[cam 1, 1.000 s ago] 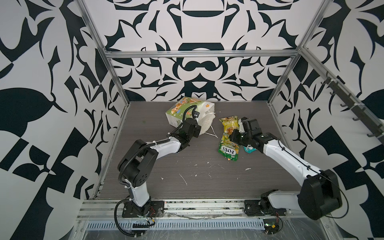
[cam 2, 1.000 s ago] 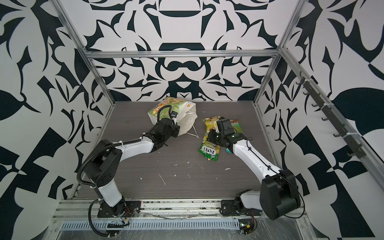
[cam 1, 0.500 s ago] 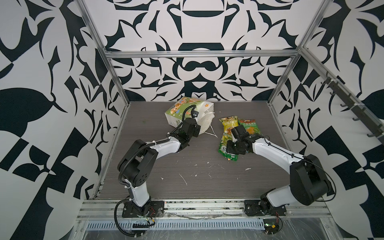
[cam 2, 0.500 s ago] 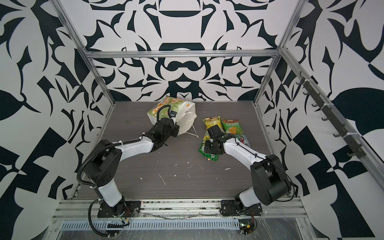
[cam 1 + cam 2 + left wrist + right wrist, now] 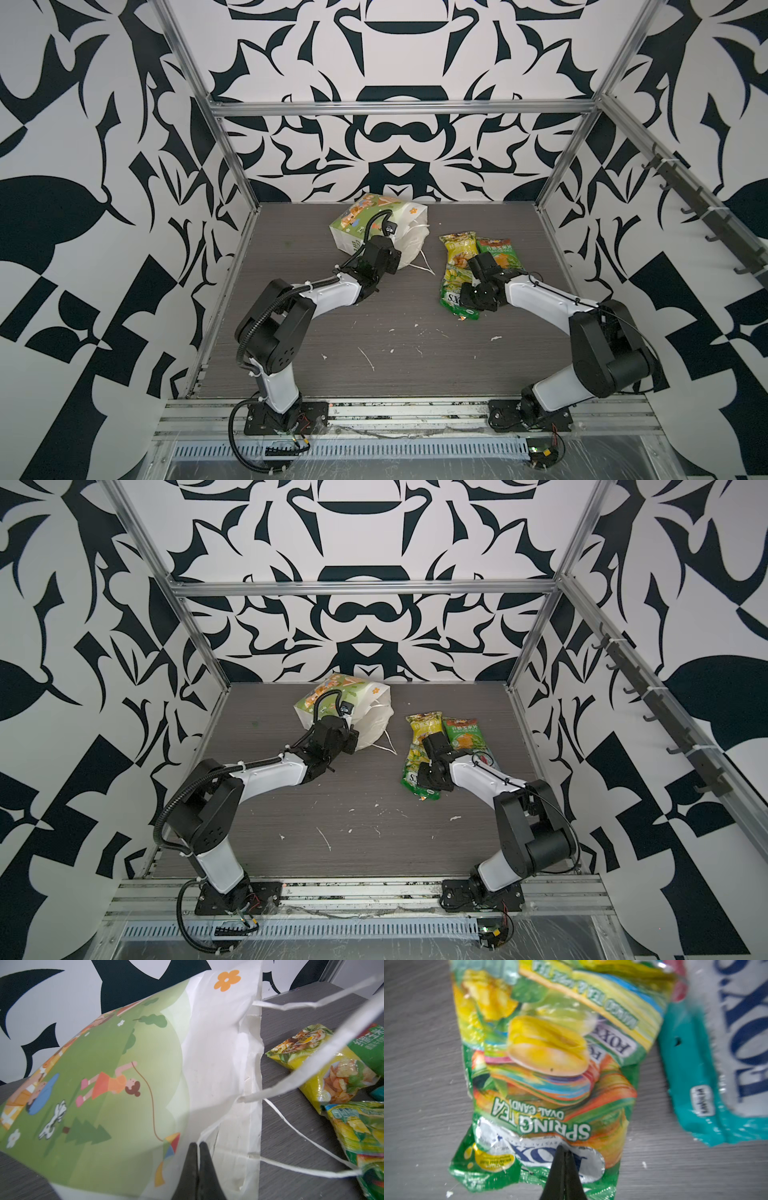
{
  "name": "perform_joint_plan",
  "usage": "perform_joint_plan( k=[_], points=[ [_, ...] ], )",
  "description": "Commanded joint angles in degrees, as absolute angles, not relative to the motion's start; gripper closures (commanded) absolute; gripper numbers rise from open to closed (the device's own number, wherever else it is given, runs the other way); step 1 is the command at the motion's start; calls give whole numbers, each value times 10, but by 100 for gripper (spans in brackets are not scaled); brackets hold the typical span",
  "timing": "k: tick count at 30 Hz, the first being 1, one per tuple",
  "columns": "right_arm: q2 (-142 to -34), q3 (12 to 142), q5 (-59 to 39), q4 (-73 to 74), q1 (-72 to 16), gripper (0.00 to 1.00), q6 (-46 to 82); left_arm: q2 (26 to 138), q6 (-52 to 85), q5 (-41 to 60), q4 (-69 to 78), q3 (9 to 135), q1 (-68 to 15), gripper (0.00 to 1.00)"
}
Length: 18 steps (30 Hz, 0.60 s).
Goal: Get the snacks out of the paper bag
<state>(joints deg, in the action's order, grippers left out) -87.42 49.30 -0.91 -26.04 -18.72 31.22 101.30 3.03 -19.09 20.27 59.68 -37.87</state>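
Grey table [image 5: 399, 357]; right pincer [image 5: 564, 1150] closed above green packet [image 5: 550, 1088].

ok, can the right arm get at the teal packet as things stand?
Probably yes. The teal packet lies on the table right beside the green packet under the right gripper, nothing visibly on top of it. The jaws are shut, so they must open first.
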Motion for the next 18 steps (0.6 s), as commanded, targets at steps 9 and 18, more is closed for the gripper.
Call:
perform_joint_plan(
  k=[9,18],
  points=[
    [-857,521,30,-302,-165,100,278,991,38,-201,192,601,-374,100],
    [-765,553,-16,-286,-165,100,296,988,34,-201,191,599,-374,100]
  ],
)
